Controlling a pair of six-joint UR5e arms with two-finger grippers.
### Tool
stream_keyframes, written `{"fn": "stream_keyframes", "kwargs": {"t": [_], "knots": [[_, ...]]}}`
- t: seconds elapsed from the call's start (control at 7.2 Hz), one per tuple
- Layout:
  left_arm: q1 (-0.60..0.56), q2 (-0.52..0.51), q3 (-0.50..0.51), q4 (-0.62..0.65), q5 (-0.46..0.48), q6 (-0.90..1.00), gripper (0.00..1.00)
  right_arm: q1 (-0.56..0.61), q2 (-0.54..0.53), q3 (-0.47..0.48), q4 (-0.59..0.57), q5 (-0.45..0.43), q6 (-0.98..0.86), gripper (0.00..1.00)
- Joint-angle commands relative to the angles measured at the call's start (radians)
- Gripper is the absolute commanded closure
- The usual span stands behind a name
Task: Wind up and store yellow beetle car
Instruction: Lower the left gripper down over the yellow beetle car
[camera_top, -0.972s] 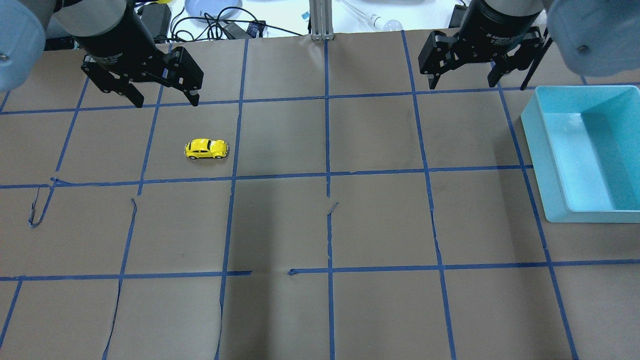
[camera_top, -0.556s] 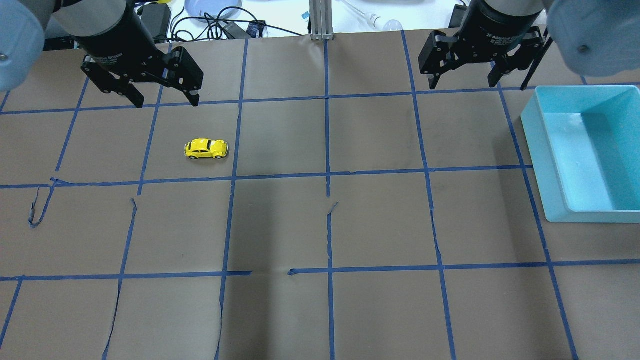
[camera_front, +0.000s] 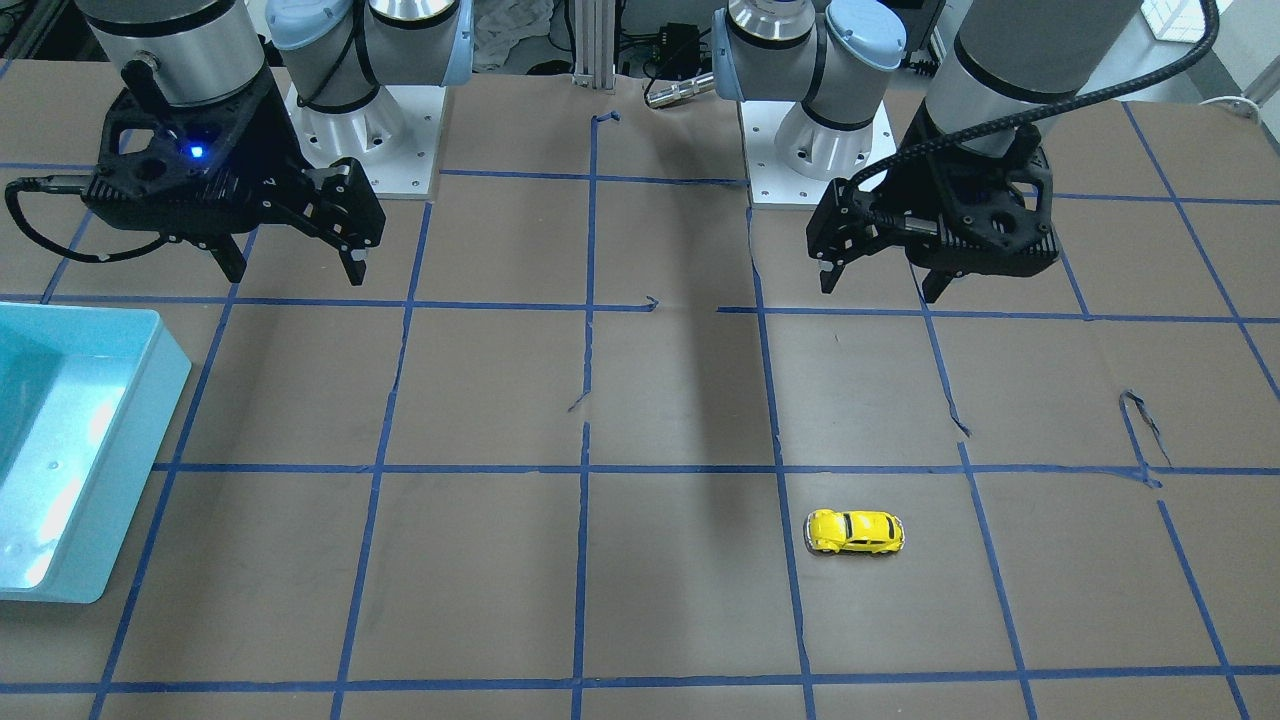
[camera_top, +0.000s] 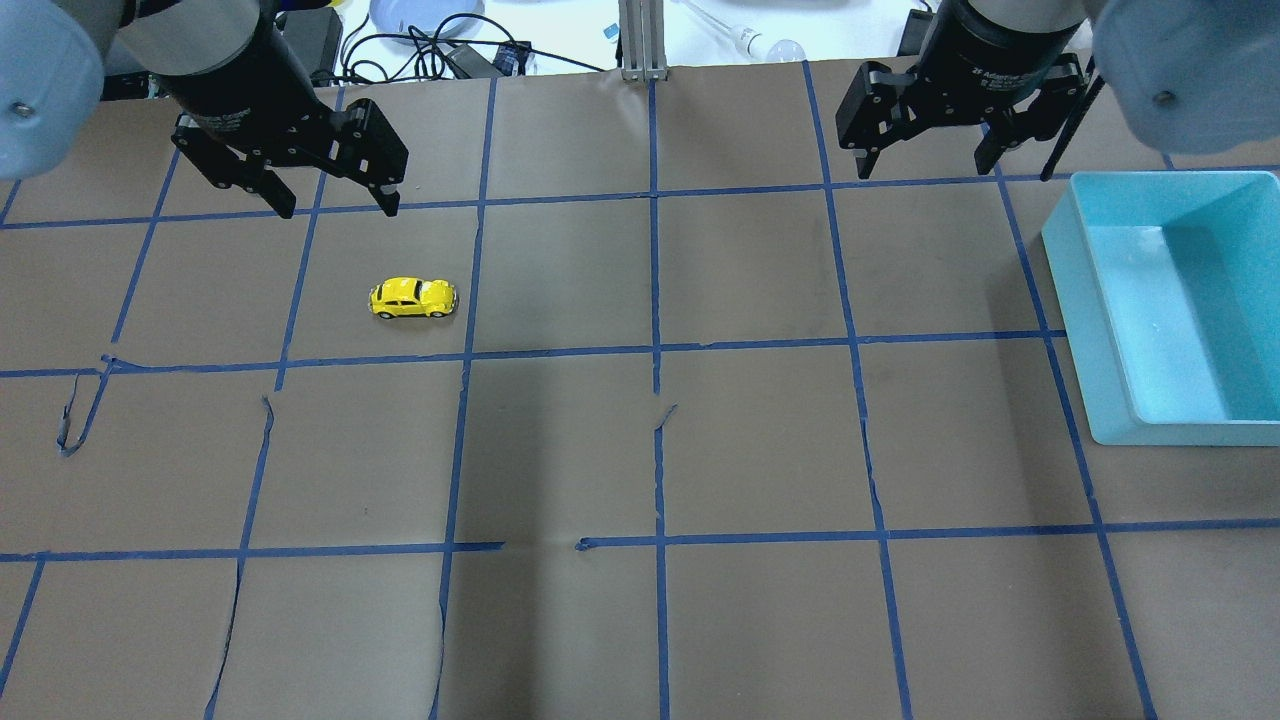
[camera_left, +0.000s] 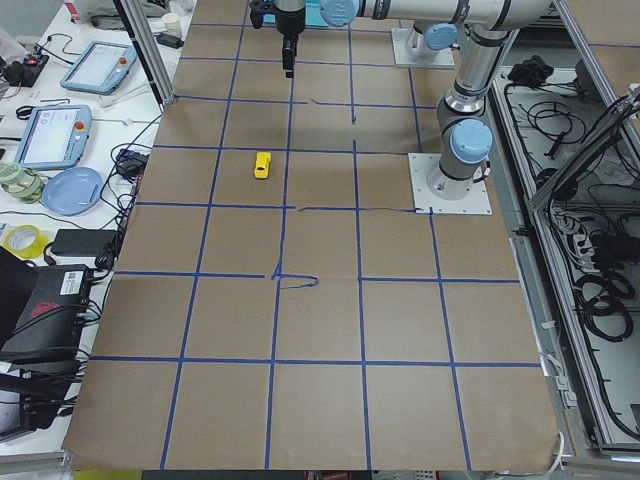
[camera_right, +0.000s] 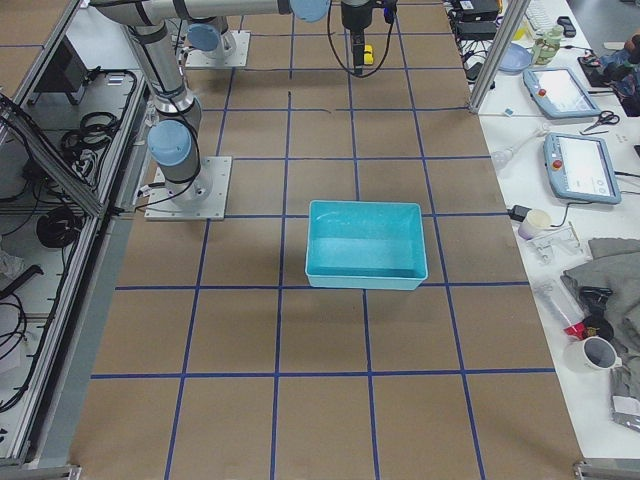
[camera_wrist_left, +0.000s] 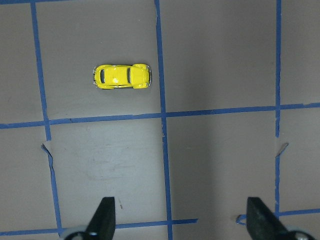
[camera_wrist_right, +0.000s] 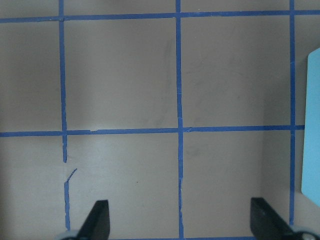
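The yellow beetle car (camera_top: 413, 298) stands on its wheels on the brown paper, left of the table's middle; it also shows in the front view (camera_front: 855, 532), the left side view (camera_left: 262, 164) and the left wrist view (camera_wrist_left: 121, 76). My left gripper (camera_top: 338, 205) is open and empty, raised above the table behind the car; it also shows in the front view (camera_front: 880, 287). My right gripper (camera_top: 928, 170) is open and empty, raised at the back right, left of the teal bin (camera_top: 1085, 300).
The teal bin's rim also shows in the front view (camera_front: 150, 430) and the right side view (camera_right: 365, 280). Blue tape lines grid the paper, with several torn curls. Cables and devices lie beyond the table's far edge.
My left gripper has shifted slightly to the right. The car, bin and right gripper have not moved.
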Motion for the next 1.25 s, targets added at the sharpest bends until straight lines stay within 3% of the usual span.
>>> {"fn": "stream_keyframes", "kwargs": {"t": [0.0,0.56,0.69,1.11], "knots": [[0.009,-0.043,-0.037,0.015,0.001,0.221,0.08,0.0,0.002,0.0,-0.002,0.0,0.0,0.0],[0.042,-0.202,-0.137,0.292,0.055,0.632,0.08,-0.002,0.0,0.0,0.0,0.0,0.002,0.0],[0.044,-0.25,-0.139,0.361,0.122,0.765,0.1,-0.002,0.002,0.0,-0.002,0.0,0.002,0.0],[0.064,-0.366,-0.139,0.453,0.098,1.013,0.11,0.0,0.0,0.0,-0.002,0.0,0.002,0.0]]}}
